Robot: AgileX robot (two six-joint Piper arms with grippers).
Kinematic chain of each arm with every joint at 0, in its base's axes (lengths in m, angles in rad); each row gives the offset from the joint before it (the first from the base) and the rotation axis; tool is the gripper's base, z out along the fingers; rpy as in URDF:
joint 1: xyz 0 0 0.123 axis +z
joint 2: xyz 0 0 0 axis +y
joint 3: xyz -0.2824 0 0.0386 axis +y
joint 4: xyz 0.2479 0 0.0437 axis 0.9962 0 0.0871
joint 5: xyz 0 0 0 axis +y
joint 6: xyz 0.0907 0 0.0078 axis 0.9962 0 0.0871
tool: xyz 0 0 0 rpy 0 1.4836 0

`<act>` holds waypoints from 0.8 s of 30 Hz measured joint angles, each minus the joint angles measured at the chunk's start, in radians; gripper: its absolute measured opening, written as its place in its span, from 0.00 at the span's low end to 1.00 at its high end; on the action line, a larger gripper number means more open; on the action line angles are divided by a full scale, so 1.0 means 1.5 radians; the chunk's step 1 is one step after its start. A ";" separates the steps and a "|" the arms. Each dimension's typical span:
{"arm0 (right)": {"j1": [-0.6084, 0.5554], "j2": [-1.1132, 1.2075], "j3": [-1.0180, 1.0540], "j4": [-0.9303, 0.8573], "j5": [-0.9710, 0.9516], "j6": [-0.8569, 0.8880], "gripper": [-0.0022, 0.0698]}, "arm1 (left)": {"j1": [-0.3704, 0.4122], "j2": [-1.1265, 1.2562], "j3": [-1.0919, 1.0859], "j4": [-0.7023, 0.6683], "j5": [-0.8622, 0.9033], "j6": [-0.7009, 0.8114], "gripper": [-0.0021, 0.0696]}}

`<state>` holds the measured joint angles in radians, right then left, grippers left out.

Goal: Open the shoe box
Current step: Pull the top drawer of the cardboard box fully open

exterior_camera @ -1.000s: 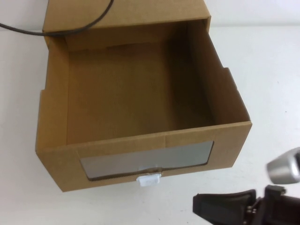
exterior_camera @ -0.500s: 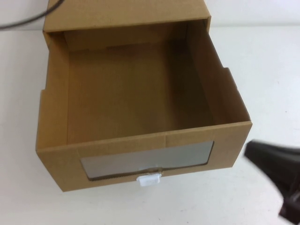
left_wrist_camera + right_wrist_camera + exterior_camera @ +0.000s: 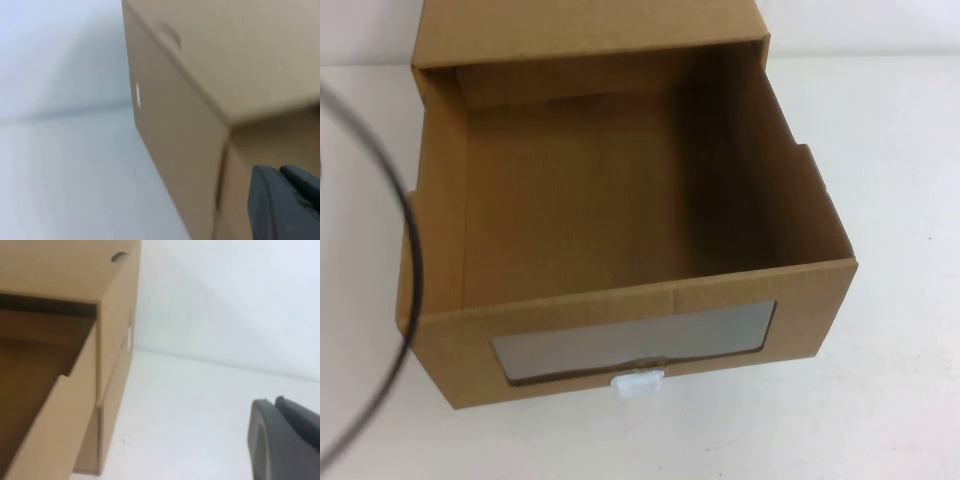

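Fingers (image 3: 265,440) closed, right gripper (image 3: 276,407); with left gripper (image 3: 280,175), seemingly flanking one shoebox (image 3: 650,300).

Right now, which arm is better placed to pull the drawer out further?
Left, marginally. The left gripper sits right beside the shoe box; the right gripper, fingers shut, has table visible between it and the box. Neither is near the white tab.
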<state>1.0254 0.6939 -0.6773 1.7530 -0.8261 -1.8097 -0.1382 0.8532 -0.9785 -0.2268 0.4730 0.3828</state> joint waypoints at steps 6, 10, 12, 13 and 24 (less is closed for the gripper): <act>0.000 0.000 0.000 0.000 -0.012 -0.004 0.00 | 0.000 -0.117 0.154 -0.003 -0.001 -0.004 0.02; 0.000 0.000 0.000 0.000 0.004 -0.004 0.00 | 0.000 -0.164 0.202 -0.012 0.005 -0.004 0.02; 0.000 0.000 0.000 0.000 0.026 -0.004 0.00 | 0.000 -0.171 0.209 -0.012 0.020 -0.004 0.02; 0.000 0.002 0.000 0.000 0.038 -0.006 0.00 | 0.000 -0.173 0.211 -0.012 0.031 -0.004 0.02; 0.000 0.039 0.000 0.000 0.143 -0.059 0.00 | 0.000 -0.175 0.211 -0.013 0.116 -0.004 0.02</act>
<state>1.0254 0.7524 -0.6773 1.7530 -0.6116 -1.8985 -0.1382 0.5914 -0.6621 -0.2468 0.6477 0.3761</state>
